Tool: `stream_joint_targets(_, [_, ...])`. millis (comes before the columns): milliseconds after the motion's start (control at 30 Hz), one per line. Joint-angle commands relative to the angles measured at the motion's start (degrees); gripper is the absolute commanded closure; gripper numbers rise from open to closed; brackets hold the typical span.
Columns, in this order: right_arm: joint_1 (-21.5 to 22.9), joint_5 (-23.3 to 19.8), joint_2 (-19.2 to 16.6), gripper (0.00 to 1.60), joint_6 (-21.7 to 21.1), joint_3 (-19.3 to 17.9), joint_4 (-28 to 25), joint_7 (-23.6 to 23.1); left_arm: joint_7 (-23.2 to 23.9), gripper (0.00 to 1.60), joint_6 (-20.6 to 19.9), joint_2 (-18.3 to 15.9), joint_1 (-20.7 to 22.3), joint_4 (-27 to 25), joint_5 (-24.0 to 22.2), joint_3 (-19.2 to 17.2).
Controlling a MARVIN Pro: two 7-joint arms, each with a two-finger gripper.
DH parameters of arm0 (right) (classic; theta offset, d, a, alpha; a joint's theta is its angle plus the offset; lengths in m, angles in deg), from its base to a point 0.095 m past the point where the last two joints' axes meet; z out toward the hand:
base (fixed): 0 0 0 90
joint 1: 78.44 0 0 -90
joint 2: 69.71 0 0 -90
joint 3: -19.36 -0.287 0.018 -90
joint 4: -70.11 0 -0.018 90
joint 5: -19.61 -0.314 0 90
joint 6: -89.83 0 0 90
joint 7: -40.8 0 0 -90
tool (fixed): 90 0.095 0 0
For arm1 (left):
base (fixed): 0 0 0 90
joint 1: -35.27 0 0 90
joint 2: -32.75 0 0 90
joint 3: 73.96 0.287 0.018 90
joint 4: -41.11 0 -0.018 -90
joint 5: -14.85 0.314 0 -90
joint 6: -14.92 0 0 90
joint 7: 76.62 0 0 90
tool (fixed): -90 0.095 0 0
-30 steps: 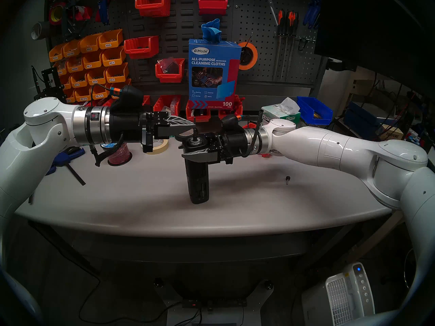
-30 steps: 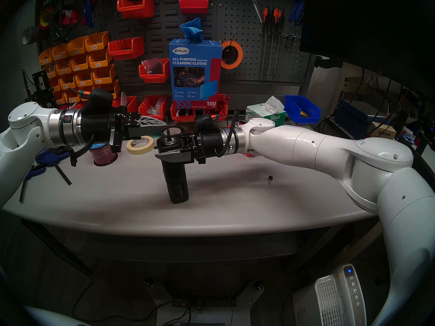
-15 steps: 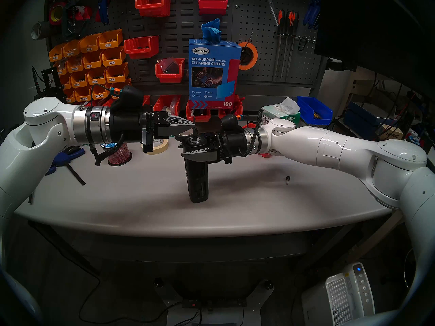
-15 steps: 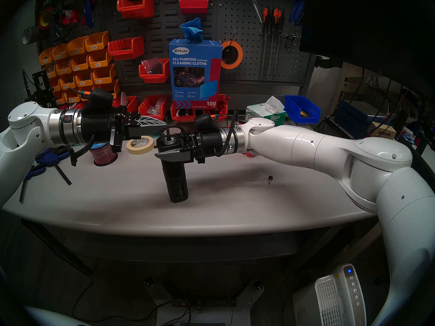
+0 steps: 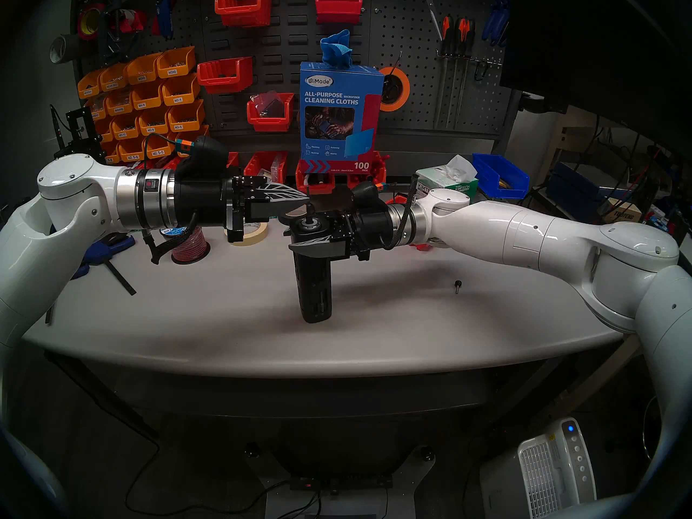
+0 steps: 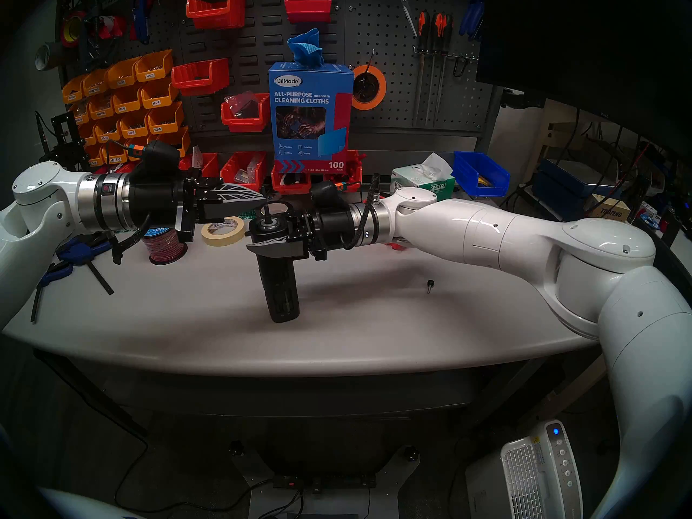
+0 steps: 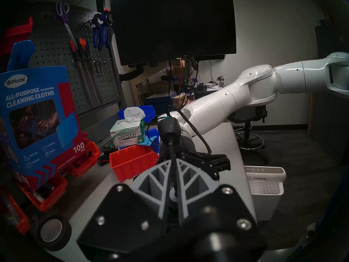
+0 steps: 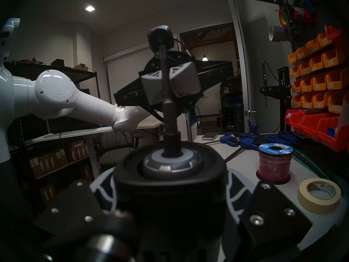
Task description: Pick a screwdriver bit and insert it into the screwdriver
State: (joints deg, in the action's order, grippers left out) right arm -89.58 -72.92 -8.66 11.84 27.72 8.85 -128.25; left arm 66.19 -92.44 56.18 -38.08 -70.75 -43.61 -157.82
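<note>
The black screwdriver [image 5: 313, 293] stands upright over the middle of the table. My right gripper [image 5: 299, 237] is shut on its upper body. The thin dark screwdriver bit [image 8: 166, 97] rises straight out of the silver socket on top [image 5: 309, 212]. My left gripper [image 5: 303, 204] reaches in level from the left. Its grey fingertips [image 8: 151, 84] sit on either side of the bit's upper shaft with barely any gap. Whether they still pinch the bit I cannot tell. In the left wrist view the bit [image 7: 172, 161] shows in the dark slit between the fingers.
A small black-knobbed pin [image 5: 457, 285] lies on the table to the right. A masking tape roll [image 5: 254, 231], a red wire spool [image 5: 189, 245] and blue clamps [image 5: 108, 245] lie behind the left gripper. Red bins [image 7: 132, 161] and a tissue box [image 5: 447, 185] line the back.
The left gripper's far finger has shifted a touch away from the near one. The screwdriver and right arm have hardly moved.
</note>
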Motion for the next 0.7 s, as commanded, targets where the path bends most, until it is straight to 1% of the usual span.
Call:
stream_joint_targets(0, [1.53,-0.96,-0.26,1.26,-0.12,-1.48,-0.4,-0.02,-0.02,1.08,0.11,0.2,1.45,0.1,-0.34,-0.61])
stream_joint_targets(200, [1.49,-0.97,-0.38,1.25,-0.02,-1.48,-0.55,0.06,0.0,1.1,0.18,0.22,1.77,0.09,-0.35,-0.36])
stream_joint_targets(400, [1.48,-0.97,-0.44,1.25,-0.04,-1.43,-0.62,0.13,-0.4,1.05,0.21,0.19,1.68,0.04,-0.39,-0.5])
stream_joint_targets(433, [1.47,-0.97,-0.44,1.25,-0.03,-1.43,-0.63,0.14,-0.44,0.93,0.22,0.19,1.67,0.06,-0.41,-0.54])
stream_joint_targets(467, [1.46,-0.98,-0.43,1.25,-0.03,-1.43,-0.62,0.13,-0.47,0.85,0.29,0.24,1.61,0.1,-0.51,-0.61])
stream_joint_targets(500, [1.46,-0.97,-0.42,1.24,-0.02,-1.43,-0.61,0.14,-0.47,0.73,0.29,0.23,1.6,0.13,-0.55,-0.65])
stream_joint_targets(600, [1.44,-0.98,-0.35,1.24,0.0,-1.45,-0.53,0.08,-0.28,0.69,0.41,0.42,1.7,0.28,-0.97,-0.78])
stream_joint_targets(633, [1.43,-1.0,-0.31,1.24,0.01,-1.47,-0.48,0.06,-0.31,0.33,0.32,0.39,1.77,0.25,-1.04,-0.83])
stream_joint_targets(667, [1.43,-1.0,-0.31,1.24,0.01,-1.47,-0.48,0.06,-0.31,0.33,0.32,0.39,1.77,0.25,-1.04,-0.83])
